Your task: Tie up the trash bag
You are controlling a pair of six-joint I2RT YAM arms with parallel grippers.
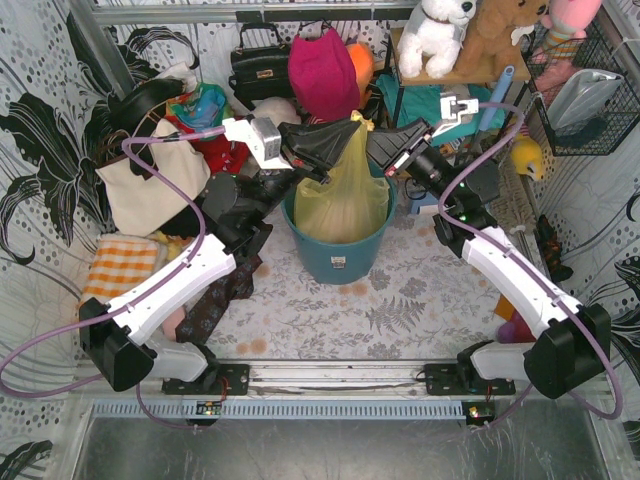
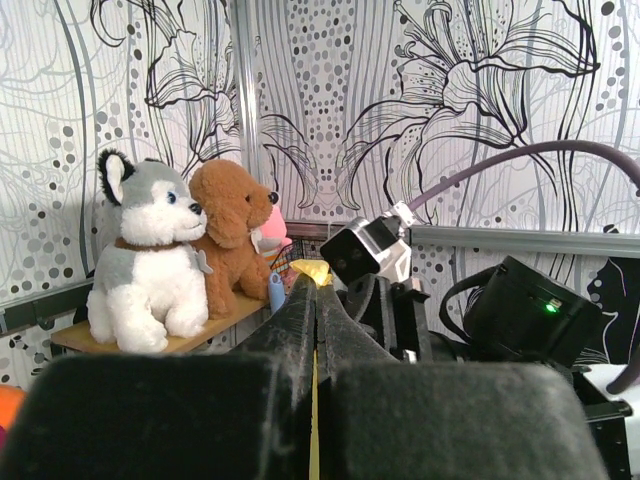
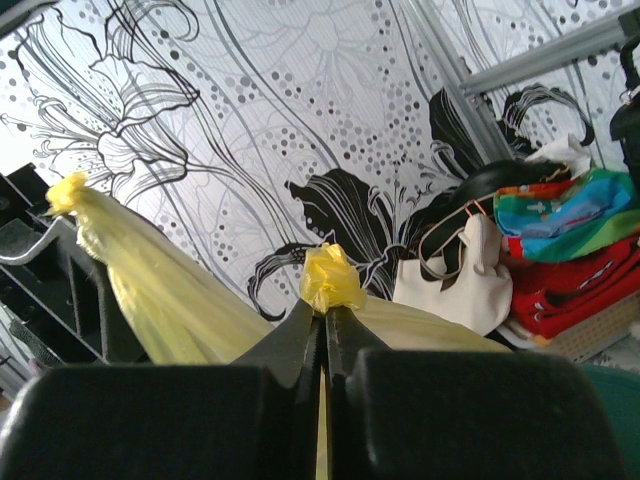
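The yellow trash bag (image 1: pixel 342 200) sits in the teal bucket (image 1: pixel 335 255) at the middle of the table. Its top is drawn up into a narrow peak (image 1: pixel 357 124). My left gripper (image 1: pixel 345 135) is shut on the peak's left side. My right gripper (image 1: pixel 375 140) is shut on its right side, close beside the left. In the left wrist view the gripper (image 2: pixel 316 287) pinches yellow plastic, with a tuft (image 2: pixel 310 271) showing past the tips. In the right wrist view the gripper (image 3: pixel 324 312) pinches a crumpled tuft (image 3: pixel 331 279). A taut sheet of bag (image 3: pixel 165 300) runs up left to a second tuft.
A cream tote bag (image 1: pixel 150 185) hangs at the left, with an orange checked cloth (image 1: pixel 120 265) below it. Behind the bucket are a black handbag (image 1: pixel 262 65) and a magenta cloth (image 1: pixel 322 75). Plush toys (image 1: pixel 440 35) sit on a back shelf. A wire basket (image 1: pixel 585 90) hangs at the right.
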